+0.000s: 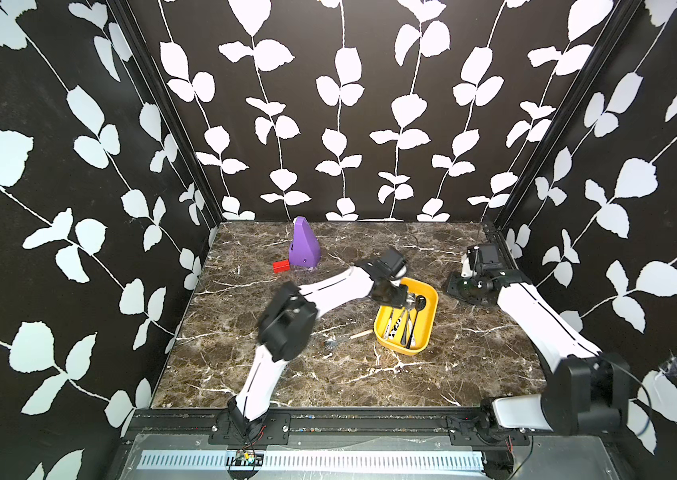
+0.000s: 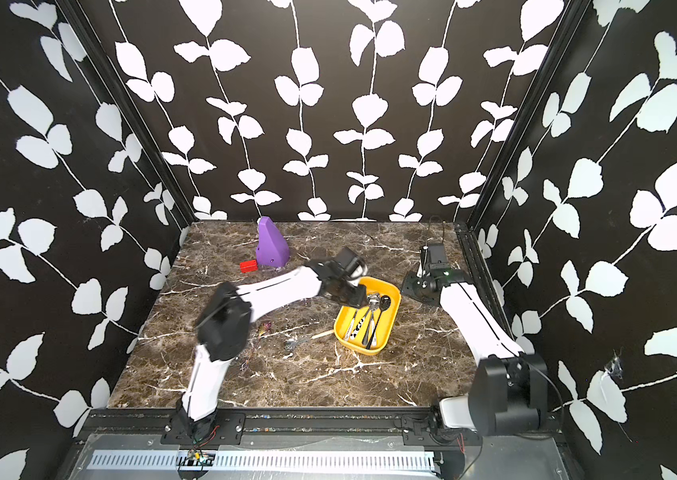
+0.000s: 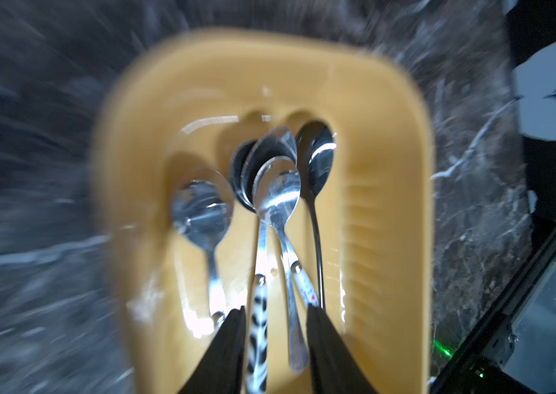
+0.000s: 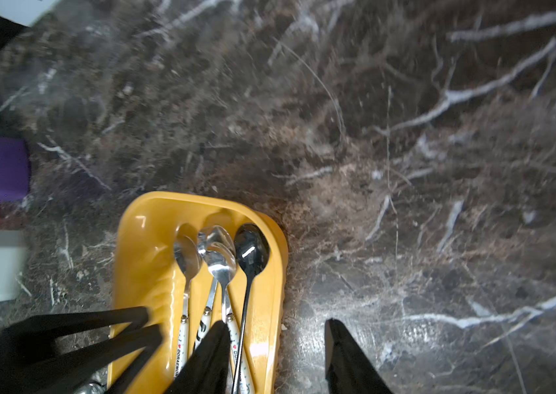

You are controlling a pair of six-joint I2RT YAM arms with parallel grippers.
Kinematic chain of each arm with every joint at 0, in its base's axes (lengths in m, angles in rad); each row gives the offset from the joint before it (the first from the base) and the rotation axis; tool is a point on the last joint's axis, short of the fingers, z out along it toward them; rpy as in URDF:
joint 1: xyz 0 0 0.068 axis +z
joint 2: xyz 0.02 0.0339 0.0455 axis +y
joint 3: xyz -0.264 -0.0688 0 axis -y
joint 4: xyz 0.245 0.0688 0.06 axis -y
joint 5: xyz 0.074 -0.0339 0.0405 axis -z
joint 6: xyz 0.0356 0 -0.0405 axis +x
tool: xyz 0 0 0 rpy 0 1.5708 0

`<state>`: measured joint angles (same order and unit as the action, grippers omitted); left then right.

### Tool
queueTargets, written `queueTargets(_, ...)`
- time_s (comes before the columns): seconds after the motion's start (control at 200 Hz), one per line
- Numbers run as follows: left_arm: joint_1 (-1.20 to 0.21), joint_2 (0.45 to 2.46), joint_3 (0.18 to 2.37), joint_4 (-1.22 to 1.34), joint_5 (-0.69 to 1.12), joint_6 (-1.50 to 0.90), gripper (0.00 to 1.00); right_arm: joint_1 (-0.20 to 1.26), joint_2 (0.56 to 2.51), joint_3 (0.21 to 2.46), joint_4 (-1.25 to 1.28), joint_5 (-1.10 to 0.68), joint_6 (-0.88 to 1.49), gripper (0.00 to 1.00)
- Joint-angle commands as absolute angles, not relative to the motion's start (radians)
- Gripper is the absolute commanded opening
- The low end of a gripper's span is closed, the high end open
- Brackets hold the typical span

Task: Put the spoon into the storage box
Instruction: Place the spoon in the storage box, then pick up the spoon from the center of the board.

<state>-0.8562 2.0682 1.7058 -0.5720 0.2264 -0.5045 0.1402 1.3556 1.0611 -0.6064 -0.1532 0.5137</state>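
The storage box, a shallow yellow tray, sits right of centre on the marble table in both top views. Several spoons lie in it side by side, bowls toward the back. My left gripper hovers over the box's far left end, open. Between its fingers lie a black-and-white patterned spoon handle and a plain steel one, neither clamped. My right gripper is open, with one finger over the spoons and the other over bare table beside the box wall.
A purple wedge and a small red block stand at the back left. A utensil with a pale wooden handle lies on the table just left of the box. The right arm reaches along the right edge.
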Motion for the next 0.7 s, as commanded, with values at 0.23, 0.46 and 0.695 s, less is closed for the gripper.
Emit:
queueTargets(0.23, -0.516, 1.565, 1.369, -0.615, 0.101, -0.463, 0.44, 0.504, 1.378, 1.078, -0.337, -0.043, 0.057, 0.47)
queueTargets(0.46, -0.234, 1.293, 1.16, -0.679, 0.143, -0.461, 0.53, 0.696, 1.445, 1.063, -0.273, -0.308, -0.41, 0.48)
queueTargets(0.695, -0.135, 1.192, 1.159, -0.806, 0.127, -0.402, 0.56, 0.83, 1.662, 1.266, -0.599, -0.359, -0.681, 0.47)
